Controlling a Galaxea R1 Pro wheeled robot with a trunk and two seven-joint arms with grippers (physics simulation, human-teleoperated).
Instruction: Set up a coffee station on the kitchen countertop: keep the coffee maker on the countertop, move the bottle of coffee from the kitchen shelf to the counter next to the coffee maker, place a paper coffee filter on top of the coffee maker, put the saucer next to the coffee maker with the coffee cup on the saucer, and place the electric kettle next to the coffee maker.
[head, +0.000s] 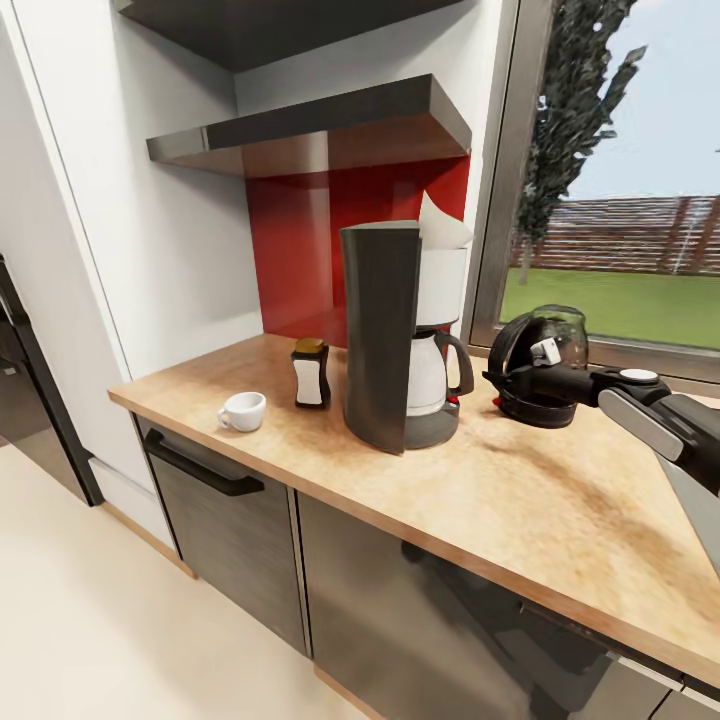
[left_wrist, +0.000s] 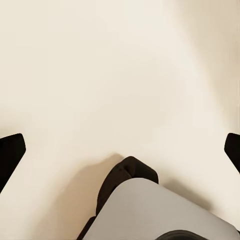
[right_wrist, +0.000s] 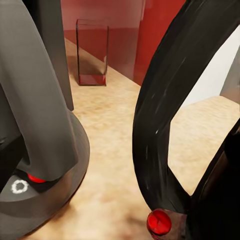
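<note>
Beside the coffee maker, right gripper is open around electric kettle's handle.

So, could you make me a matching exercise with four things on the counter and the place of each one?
Things:
1. coffee cup
2. bottle of coffee
3. paper coffee filter
4. electric kettle

Places:
A. on top of the coffee maker
B. by the window, at the right gripper
C. near the counter's left end, no saucer under it
D. just left of the coffee maker

Pairs: 1-C, 2-D, 3-A, 4-B
</note>
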